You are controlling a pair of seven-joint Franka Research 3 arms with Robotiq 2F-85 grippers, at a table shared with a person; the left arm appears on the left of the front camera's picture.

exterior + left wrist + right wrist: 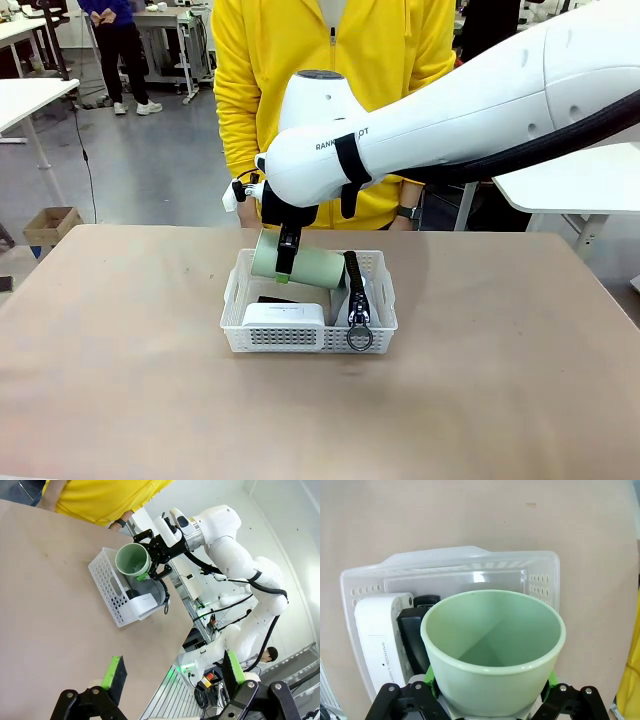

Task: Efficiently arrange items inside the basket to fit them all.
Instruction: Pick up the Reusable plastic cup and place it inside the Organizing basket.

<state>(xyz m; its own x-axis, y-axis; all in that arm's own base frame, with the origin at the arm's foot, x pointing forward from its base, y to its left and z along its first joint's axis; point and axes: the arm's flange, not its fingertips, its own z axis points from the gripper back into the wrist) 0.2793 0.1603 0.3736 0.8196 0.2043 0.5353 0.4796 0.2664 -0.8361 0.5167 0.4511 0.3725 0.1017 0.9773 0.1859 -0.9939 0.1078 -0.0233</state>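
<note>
four items are in play at the white basket [310, 338] on the worktop [120, 380]. the right tool [286, 262] pinches the pale green cup [300, 264] across its body, holding it on its side just above the basket's far edge. the white box [284, 316] lies against the near wall, the black stapler [412, 635] is just behind it, and the grey pouch [358, 300] stands on edge at the right end, ring pull [360, 338] over the rim. the left tool [172, 675] hangs spread and empty, well apart from the basket. risk: the free floor looks narrow, so a lowered cup may jam on the stapler or pouch, tip over the rim, or shove the light basket.
</note>
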